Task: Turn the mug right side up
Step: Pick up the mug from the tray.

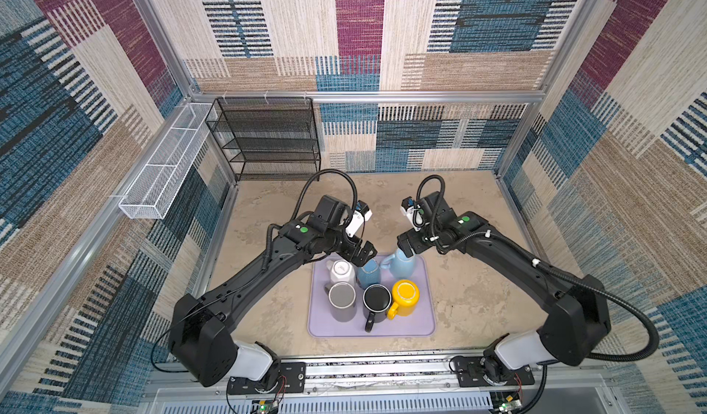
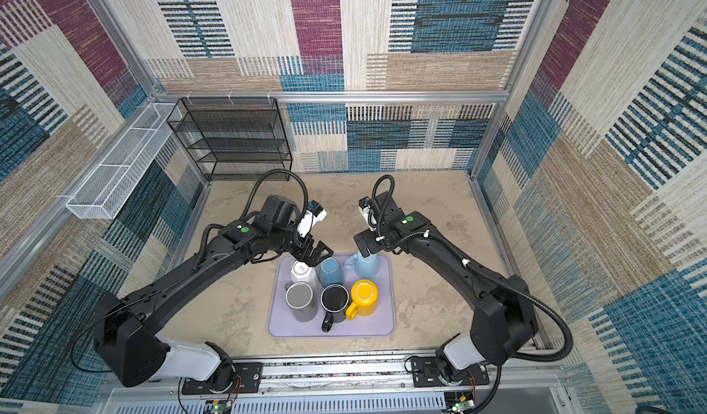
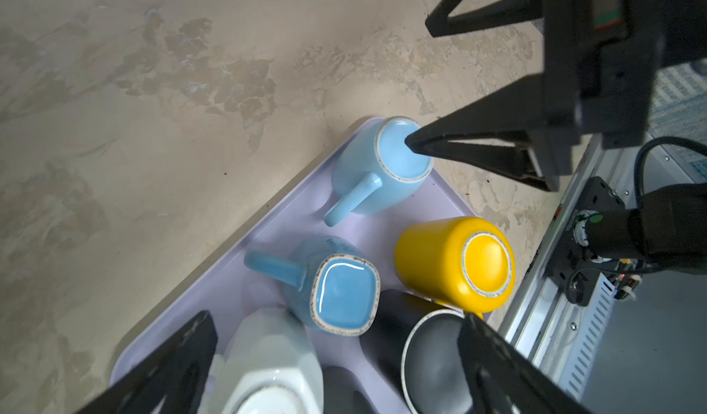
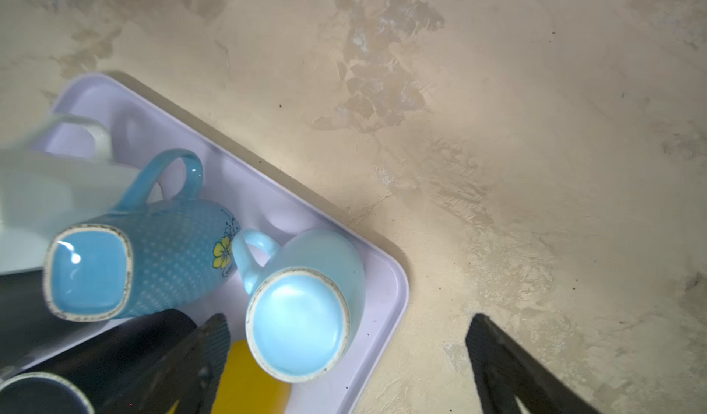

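Right wrist view is showing me the right gripper (image 4: 348,316) with its jaws standing wide apart, clamping nothing. The pale mug (image 4: 302,324) is sitting bottom up between them, at the far right corner of the tray (image 4: 399,274), with its handle pointing left toward the dotted mug (image 4: 168,255). Whether a finger is touching the pale mug I cannot tell. I am seeing the left gripper (image 3: 336,317) spread wide too and empty. It is hanging over the far left of the tray, above the white mug (image 3: 267,354) and the dotted mug, both bottom up. In a top view the yellow mug (image 1: 405,297) is sitting bottom up at the near right. The black mug (image 1: 377,299) is standing mouth up just beside it, and the grey mug (image 1: 341,297) is standing at the near left. The tray is lying on the table (image 1: 478,285) between the two arms.
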### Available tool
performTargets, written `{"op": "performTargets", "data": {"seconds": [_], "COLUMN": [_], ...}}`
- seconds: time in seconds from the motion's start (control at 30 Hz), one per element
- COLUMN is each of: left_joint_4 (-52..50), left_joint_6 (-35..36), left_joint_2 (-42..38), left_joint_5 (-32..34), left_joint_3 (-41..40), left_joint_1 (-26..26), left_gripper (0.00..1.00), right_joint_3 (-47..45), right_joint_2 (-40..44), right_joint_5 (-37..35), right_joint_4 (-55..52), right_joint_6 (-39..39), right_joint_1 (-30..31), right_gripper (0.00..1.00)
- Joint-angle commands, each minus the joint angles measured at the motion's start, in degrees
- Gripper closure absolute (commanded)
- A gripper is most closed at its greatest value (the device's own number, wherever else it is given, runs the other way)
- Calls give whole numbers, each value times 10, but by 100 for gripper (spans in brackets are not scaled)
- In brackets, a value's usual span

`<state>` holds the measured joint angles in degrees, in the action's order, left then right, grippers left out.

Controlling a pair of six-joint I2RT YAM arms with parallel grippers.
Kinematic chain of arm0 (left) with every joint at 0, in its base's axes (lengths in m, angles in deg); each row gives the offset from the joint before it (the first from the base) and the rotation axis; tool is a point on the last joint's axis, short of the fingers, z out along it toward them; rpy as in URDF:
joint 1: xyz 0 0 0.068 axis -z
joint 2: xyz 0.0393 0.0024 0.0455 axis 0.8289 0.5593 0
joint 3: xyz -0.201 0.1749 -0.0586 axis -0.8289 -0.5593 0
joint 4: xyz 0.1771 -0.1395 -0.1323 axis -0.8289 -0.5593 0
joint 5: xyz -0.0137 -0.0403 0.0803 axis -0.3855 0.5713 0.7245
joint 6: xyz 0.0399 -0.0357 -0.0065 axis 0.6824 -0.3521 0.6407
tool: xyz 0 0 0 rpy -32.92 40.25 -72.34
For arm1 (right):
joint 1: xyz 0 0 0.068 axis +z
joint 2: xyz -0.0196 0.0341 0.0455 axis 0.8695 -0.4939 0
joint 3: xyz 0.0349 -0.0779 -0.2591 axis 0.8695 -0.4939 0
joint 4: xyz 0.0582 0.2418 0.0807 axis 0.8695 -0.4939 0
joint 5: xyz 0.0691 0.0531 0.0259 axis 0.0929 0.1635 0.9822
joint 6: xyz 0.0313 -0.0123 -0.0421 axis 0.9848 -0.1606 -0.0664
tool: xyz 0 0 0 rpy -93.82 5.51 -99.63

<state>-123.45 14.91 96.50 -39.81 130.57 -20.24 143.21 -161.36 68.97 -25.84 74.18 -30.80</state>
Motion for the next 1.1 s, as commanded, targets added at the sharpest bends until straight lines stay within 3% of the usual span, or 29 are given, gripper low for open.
{"op": "performTargets", "data": {"seconds": [0.0,0.27,0.63,1.07], "left_joint_4": [-4,-3,-24,-112], "left_joint_6": [70,157,247,300], "left_joint_2": [27,96,196,290], "left_joint_5": [-6,12,38,14], "left_joint_3": [21,57,126,214], "left_joint_1": [16,54,70,75], "left_gripper": [1,1,0,30], "right_joint_3": [-33,-108,-150,-183], "right_joint_2": [39,96,124,153], "right_joint_5": [15,45,64,63], "right_joint_4": [83,160,189,182], "right_joint_6": [47,114,131,132], "right_joint_1": [-22,-62,-87,-103], "right_gripper": [1,1,6,12]}}
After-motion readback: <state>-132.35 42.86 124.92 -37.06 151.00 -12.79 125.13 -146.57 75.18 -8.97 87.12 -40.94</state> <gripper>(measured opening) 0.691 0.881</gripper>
